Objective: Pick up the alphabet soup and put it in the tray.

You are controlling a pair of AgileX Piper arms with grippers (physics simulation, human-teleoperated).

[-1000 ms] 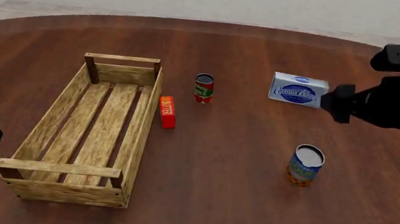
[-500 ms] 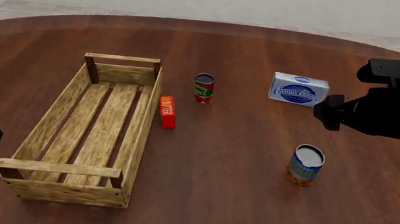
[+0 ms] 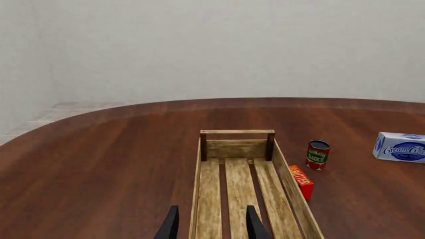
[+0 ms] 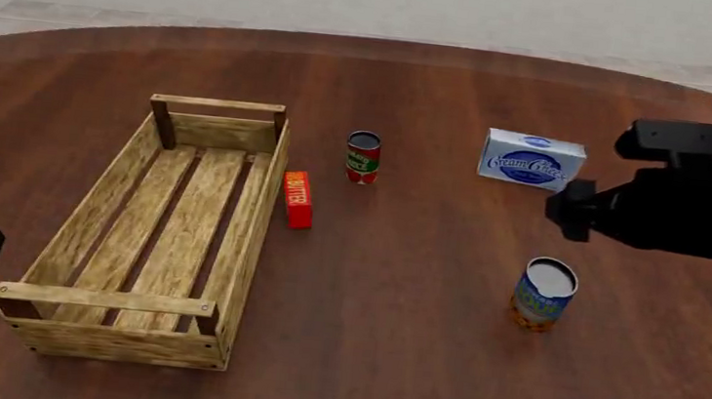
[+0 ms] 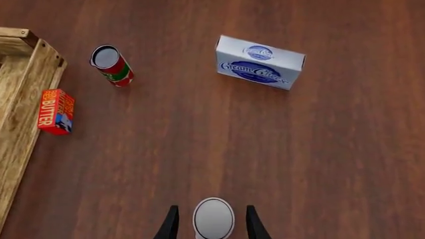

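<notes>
1. We are working over a dark wooden worktop (image 4: pixel 380 359) before a pale wall.
2. Our right gripper (image 5: pixel 207 226), jaws apart, is hovering above the alphabet soup (image 4: pixel 543 293), which is standing upright, well apart from the tray (image 4: pixel 123 309).
3. Our left gripper (image 3: pixel 207 226), jaws apart and empty, is waiting by the tray.
4. Readable labels: "BUTTER" on the red box (image 5: pixel 55 111); the white box (image 5: pixel 260 68) seems to say cream cheese.

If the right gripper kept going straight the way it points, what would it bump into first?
Probably the blue-labelled cylindrical soup can: its silver top sits between the open right gripper's fingers, seemingly straight below, though depth is unclear.
</notes>
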